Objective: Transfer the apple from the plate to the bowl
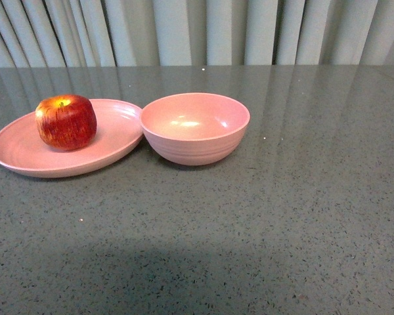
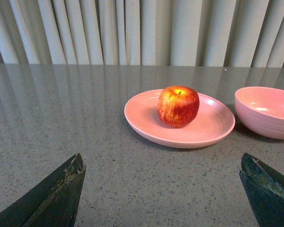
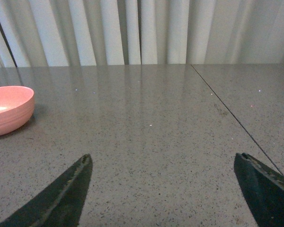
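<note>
A red apple (image 1: 66, 121) with a yellow stem patch sits upright on the shallow pink plate (image 1: 13, 152) at the left of the grey table. The deep pink bowl (image 1: 195, 128) stands empty right beside the plate, its side touching the plate's rim. Neither arm shows in the front view. In the left wrist view the apple (image 2: 178, 106) rests on the plate (image 2: 142, 116), with the bowl (image 2: 265, 111) beside it; my left gripper (image 2: 163, 163) is open, well short of the plate. My right gripper (image 3: 163, 161) is open over bare tabletop, with the bowl (image 3: 8, 109) far off to one side.
Pale pleated curtains (image 1: 197, 31) hang along the table's far edge. A thin dark seam (image 3: 232, 113) runs across the tabletop in the right wrist view. A broad shadow (image 1: 118, 279) lies on the table's near part.
</note>
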Motion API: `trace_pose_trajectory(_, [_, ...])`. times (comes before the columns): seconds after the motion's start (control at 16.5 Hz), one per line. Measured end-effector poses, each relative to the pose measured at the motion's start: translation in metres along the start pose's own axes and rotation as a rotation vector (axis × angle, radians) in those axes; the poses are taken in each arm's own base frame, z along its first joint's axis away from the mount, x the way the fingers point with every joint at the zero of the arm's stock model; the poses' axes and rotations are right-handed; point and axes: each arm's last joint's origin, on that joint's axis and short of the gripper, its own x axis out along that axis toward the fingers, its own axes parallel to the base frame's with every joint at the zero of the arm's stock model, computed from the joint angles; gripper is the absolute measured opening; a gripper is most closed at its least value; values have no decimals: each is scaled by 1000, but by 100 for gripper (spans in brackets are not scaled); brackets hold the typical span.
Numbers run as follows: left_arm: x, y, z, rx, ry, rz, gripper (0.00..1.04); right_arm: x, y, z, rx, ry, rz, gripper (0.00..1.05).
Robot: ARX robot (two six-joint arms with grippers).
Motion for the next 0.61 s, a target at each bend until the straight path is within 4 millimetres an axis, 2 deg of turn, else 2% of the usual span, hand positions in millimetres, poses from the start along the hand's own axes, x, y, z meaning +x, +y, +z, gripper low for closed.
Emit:
trace_pose_trajectory(0.06, [0, 0, 0, 0, 0, 0, 98, 0, 0, 0, 0, 0, 0, 98])
trace_pose_trajectory(0.61, [0, 0, 0, 0, 0, 0, 98, 0, 0, 0, 0, 0, 0, 98])
